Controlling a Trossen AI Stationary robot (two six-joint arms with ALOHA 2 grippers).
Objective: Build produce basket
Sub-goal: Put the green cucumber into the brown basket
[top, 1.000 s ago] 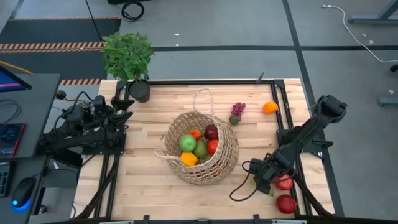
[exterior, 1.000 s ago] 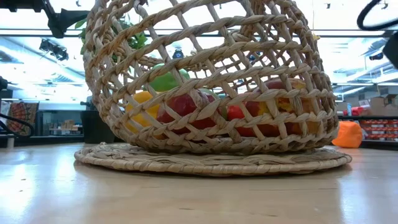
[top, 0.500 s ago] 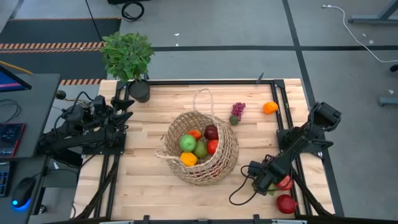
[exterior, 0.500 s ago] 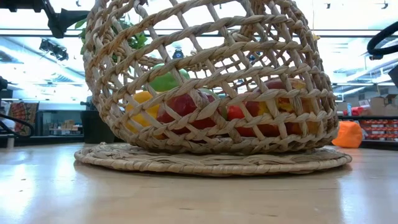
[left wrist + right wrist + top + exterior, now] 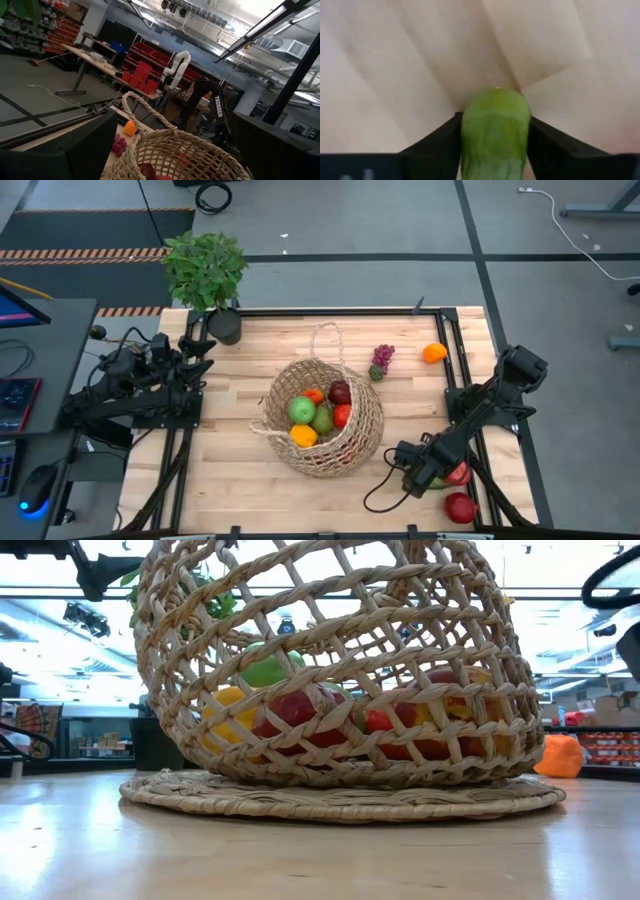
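I'm running this rig in a workshop or robotics lab — grey floor [image 5: 350, 225] with hazard tape [image 5: 80, 253], shelves of red parts bins [image 5: 145, 67], a white robot arm [image 5: 176, 67] on a far bench, exposed ceiling ducts [image 5: 292, 47] — and a wooden counter [image 5: 230, 480].

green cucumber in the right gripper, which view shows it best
The right wrist view: the green cucumber fills the gap between the right gripper's fingers, clamped on both sides. The high view shows only a green sliver under the gripper. The other two views miss it.
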